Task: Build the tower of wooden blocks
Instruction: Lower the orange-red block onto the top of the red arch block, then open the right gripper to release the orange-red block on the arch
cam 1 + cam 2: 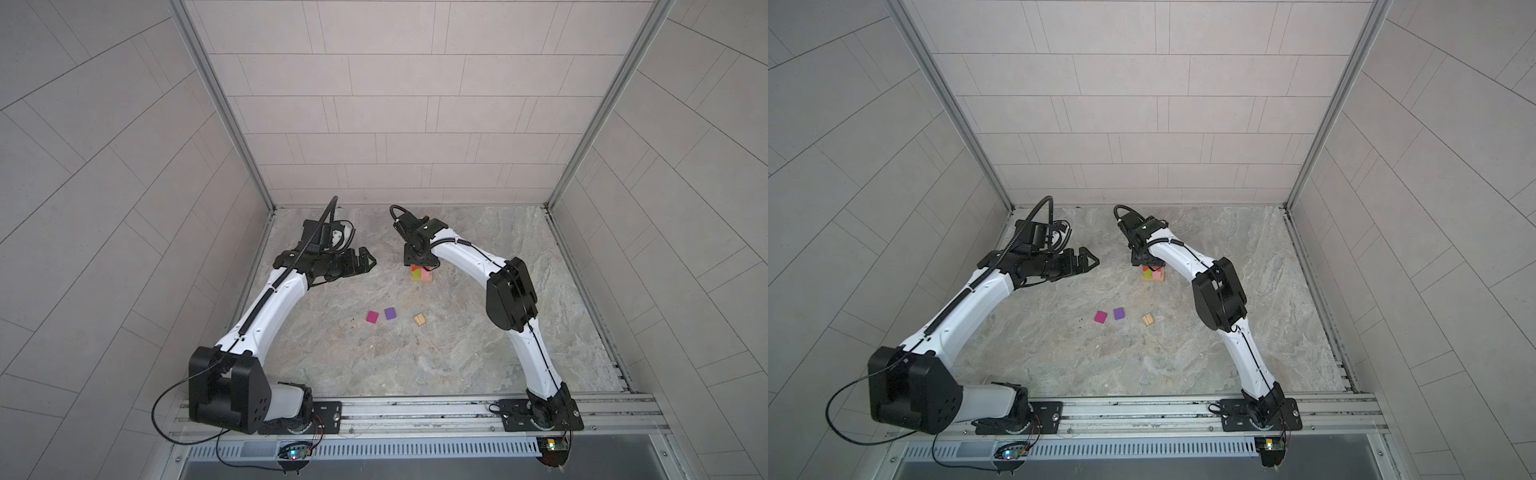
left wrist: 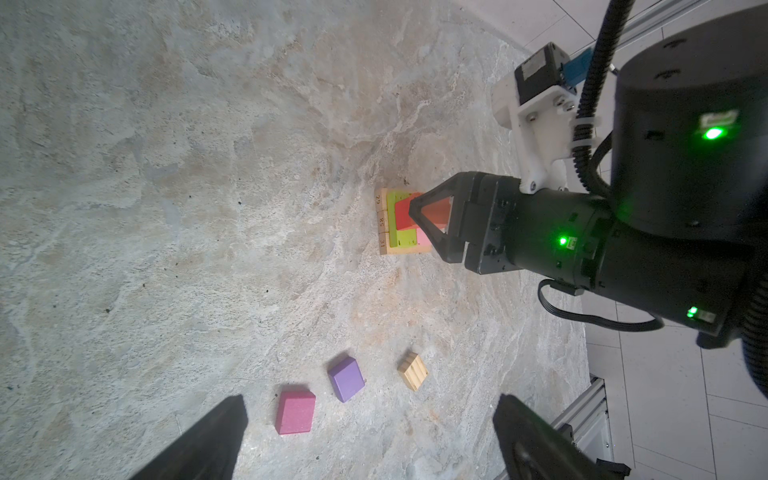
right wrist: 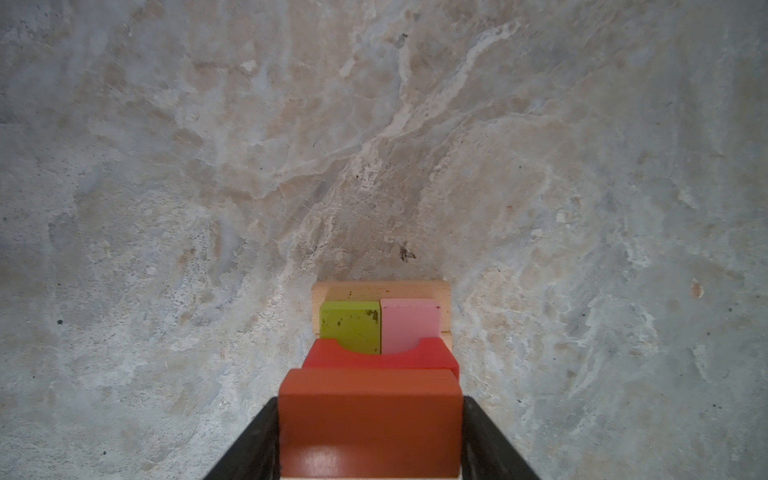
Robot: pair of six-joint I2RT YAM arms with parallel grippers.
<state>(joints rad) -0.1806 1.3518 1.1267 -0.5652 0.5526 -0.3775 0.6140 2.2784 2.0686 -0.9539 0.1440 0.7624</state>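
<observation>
My right end effector [image 2: 430, 220] clamps the orange block [image 3: 370, 411] beside the red arch [image 3: 382, 357] on the tower [image 1: 422, 277] — my left end effector [image 1: 368, 262] gapes, with the magenta cube [image 1: 372, 317] and purple cube [image 1: 390, 313] close together.

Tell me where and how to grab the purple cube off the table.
Come straight down from above and pinch the purple cube across its near and far side faces, probably. It sits flat, slightly skewed, so turn the jaws to match. The magenta cube lies close beside it, leaving less finger room that way.
</observation>
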